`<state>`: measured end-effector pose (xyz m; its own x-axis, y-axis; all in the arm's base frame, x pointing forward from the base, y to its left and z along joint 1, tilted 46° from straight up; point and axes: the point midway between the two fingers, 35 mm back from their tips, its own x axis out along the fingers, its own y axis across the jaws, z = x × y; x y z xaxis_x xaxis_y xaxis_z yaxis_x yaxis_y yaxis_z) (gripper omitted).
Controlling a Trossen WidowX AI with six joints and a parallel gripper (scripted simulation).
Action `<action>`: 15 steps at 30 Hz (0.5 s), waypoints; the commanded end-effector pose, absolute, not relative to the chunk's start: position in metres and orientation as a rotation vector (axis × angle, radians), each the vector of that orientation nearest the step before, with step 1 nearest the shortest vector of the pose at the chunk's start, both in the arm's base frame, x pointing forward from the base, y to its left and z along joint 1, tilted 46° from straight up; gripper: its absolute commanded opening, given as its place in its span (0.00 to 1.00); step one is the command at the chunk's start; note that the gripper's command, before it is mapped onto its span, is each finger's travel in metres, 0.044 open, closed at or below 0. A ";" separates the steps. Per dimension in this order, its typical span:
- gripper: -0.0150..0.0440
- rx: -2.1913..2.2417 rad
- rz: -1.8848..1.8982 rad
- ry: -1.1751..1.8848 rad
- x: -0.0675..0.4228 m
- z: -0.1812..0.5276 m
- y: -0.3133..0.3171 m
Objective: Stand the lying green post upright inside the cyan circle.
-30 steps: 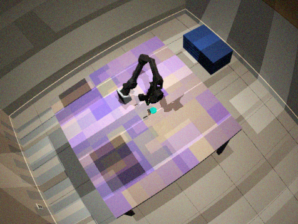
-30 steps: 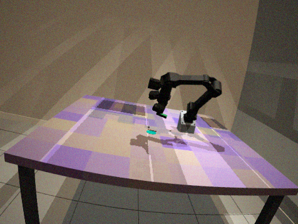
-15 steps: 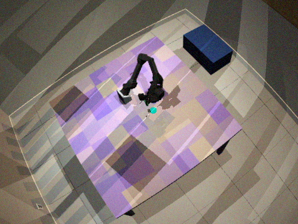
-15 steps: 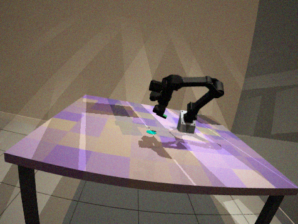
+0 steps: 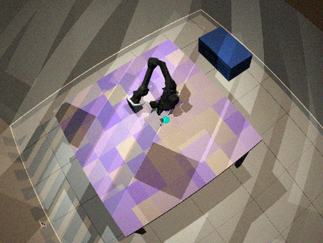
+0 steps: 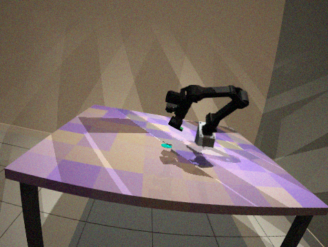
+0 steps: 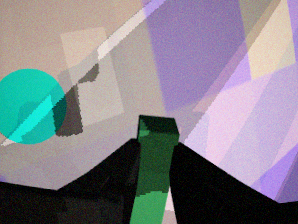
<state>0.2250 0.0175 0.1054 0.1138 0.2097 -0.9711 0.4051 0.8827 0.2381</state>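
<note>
Black six-joint arm [image 6: 225,100] folded in an arch: upper link rises from the grey base block [image 6: 205,136], elbow high, forearm runs roughly level out over the table, wrist bent down. Black parallel-jaw gripper [image 6: 176,123] hangs above the purple-and-beige patchwork table top [image 6: 103,162], tilted rather than plumb.

Jaws clamped on the green square-section post [image 7: 153,183]. Wrist view: post sits between the two dark fingers, its far end sticking out past the tips. Exterior view shows only a small green end [image 6: 180,128] below the fingers, clear of the table.

Flat cyan circle [image 7: 28,106] lies on the table, off to the left of the post in the wrist view, apart from it. Top view: circle [image 5: 165,119] just beside the gripper [image 5: 158,109], not under it. Post is airborne, not in the circle.

Dark blue box [image 5: 225,52] sits on the floor beyond the table corner, well apart.
</note>
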 end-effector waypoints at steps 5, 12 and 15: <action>0.29 0.489 -0.194 1.426 0.225 0.104 0.017; 0.29 0.471 -0.219 1.392 0.225 0.103 0.017; 0.29 0.463 -0.230 1.377 0.225 0.103 0.017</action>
<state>0.2248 0.0174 0.1032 0.1703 0.1333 -0.9763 0.4133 0.8898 0.1936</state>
